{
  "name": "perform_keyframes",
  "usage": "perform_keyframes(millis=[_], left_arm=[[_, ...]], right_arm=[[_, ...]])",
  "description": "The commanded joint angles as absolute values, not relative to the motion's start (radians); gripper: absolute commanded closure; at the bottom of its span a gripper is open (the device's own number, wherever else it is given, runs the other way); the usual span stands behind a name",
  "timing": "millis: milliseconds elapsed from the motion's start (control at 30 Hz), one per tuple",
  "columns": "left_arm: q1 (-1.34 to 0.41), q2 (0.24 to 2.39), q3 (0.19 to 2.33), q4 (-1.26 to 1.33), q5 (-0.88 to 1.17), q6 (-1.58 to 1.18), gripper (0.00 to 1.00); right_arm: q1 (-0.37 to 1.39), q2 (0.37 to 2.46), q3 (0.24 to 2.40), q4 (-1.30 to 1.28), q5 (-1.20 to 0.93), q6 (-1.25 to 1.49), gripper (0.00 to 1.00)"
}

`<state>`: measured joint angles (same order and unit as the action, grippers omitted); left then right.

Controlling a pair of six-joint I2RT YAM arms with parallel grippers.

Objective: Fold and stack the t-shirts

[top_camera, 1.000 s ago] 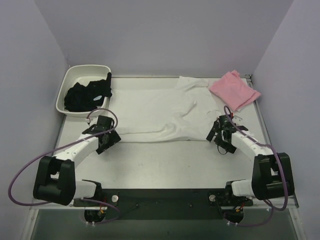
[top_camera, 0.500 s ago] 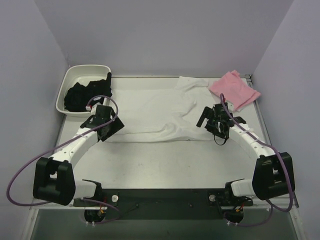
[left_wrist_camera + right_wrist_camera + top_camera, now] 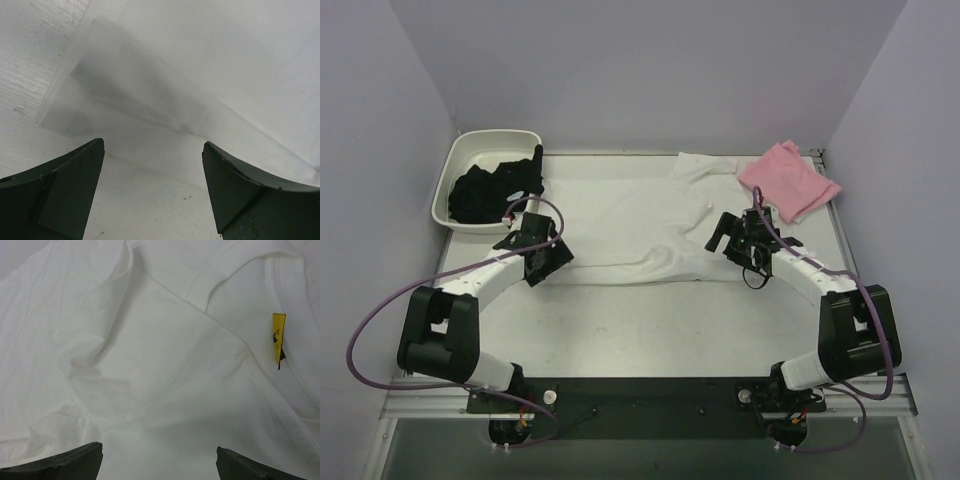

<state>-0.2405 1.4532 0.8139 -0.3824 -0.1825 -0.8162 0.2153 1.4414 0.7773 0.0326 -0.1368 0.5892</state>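
A: Any labels or text?
B: One yellow neck tag inside the collar of the white cotton t-shirt. It has a small dark mark on it, too small to read. No other writing anywhere.

A: Which way does the white tee lie?
B: Flat on the white worktop, with its long axis running left to right. The collar end is on the right and the bottom hem on the left. One sleeve reaches toward the far edge. The cloth is wrinkled near the collar.

A: And the pink one?
B: The plain pink t-shirt is a folded flat piece in the far right corner, set at a diagonal. It's just beside the white sleeve; can't tell if they touch.

A: Left claw?
B: The left claw is low at the hem's left corner. Its fingers are spread wide, with cloth edge and bare worktop between them. It grips nothing.

A: Right claw?
B: The right claw is over the collar end, with the tag off to the right in its wrist view. Its fingers are fully apart, plain white cloth below them. It holds nothing.

A: Anything else?
B: A white plastic tub in the far left corner holds a black garment, part of it draped over the tub's right rim.
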Motion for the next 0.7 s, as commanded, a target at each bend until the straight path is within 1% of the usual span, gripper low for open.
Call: perform_keyframes(millis=[0,333,667], left_arm=[[-0.241,1.470,0.796,-0.318,-0.204,-0.805,0.11],[-0.242,1.520,0.744,-0.261,-0.224,-0.808,0.11],[-0.242,1.441,0.638,-0.282,-0.219,-0.825,0.12]], right_arm=[[0.203,1.473,0.740,0.093,-0.129,0.574,0.00],[0.198,1.522,0.692,0.104,-0.124,0.603,0.01],[0.198,1.456,0.597,0.055,-0.080,0.620,0.02]])
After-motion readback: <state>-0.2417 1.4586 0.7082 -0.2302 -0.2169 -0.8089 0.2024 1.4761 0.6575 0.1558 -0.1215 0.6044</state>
